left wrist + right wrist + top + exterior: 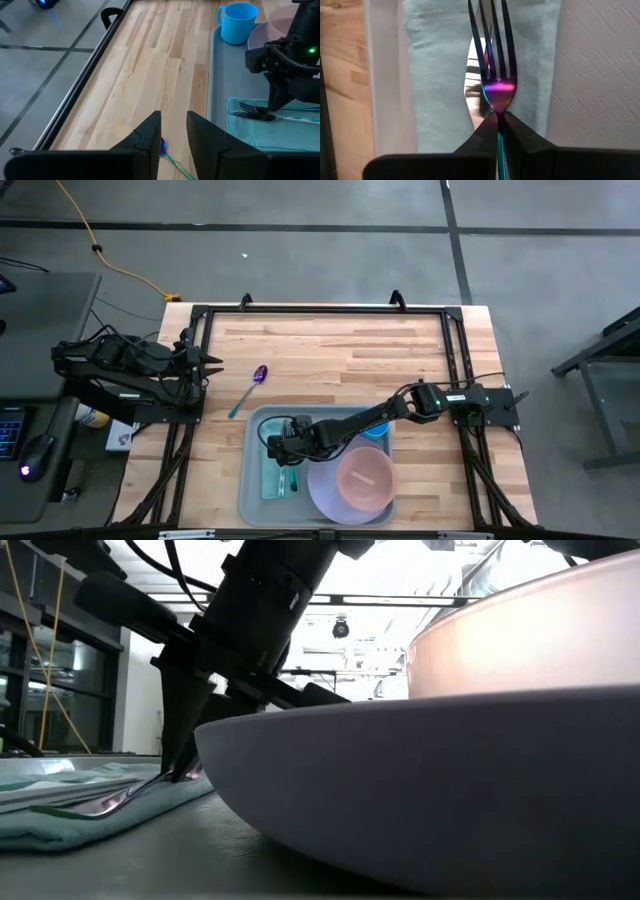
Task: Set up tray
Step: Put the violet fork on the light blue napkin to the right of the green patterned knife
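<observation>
The grey-blue tray lies at the table's near edge. A folded teal cloth lies in its left part. A lavender plate holding a pink bowl sits on its right, and a blue cup stands behind them. My right gripper reaches over the cloth and is shut on an iridescent fork. My left gripper is open and waits above the table's left side. A purple-bowled spoon lies on the wood just beside it. My right gripper pinches the fork's neck, just behind the tines, between its two fingertips. The fingers come from above, pointing down, one on each side of the fork. The fork is low and nearly flat over the teal cloth, tines toward the table's far side.
Bare wood stretches behind and left of the tray. A black frame runs along the table's far and side edges. In the low view the plate's rim fills the foreground beside the cloth. A shiny flat object lies on the cloth under the fork.
</observation>
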`<action>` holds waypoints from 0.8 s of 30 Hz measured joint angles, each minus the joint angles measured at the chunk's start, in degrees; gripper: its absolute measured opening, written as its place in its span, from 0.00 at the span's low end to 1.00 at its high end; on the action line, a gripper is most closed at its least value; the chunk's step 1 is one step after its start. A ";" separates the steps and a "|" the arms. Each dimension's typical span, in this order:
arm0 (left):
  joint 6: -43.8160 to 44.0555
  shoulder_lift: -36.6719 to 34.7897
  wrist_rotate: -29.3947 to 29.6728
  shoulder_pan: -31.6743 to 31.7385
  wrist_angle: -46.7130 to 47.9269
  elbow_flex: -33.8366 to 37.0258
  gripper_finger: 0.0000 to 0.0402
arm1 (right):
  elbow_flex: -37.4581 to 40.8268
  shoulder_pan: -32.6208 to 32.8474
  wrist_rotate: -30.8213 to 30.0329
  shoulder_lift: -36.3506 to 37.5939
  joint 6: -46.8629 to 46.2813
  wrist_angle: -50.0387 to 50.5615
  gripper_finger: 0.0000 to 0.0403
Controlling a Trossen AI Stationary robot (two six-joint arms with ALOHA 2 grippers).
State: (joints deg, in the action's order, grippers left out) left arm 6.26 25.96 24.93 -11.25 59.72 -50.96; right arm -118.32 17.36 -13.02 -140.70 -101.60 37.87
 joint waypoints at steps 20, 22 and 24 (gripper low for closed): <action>0.00 0.00 -0.46 -0.01 0.00 0.00 0.31 | 0.00 -0.06 0.07 0.01 0.21 1.72 0.04; 0.00 0.00 -0.48 0.00 -0.02 0.00 0.31 | 0.00 -0.06 0.11 0.00 0.35 1.70 0.05; 0.01 0.00 -0.49 -0.01 -0.02 0.00 0.31 | 0.00 -0.06 0.09 0.00 0.86 1.54 0.06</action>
State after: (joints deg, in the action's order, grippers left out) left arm 6.27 25.96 24.44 -11.25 59.70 -50.96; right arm -118.32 17.30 -12.93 -140.70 -100.74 39.41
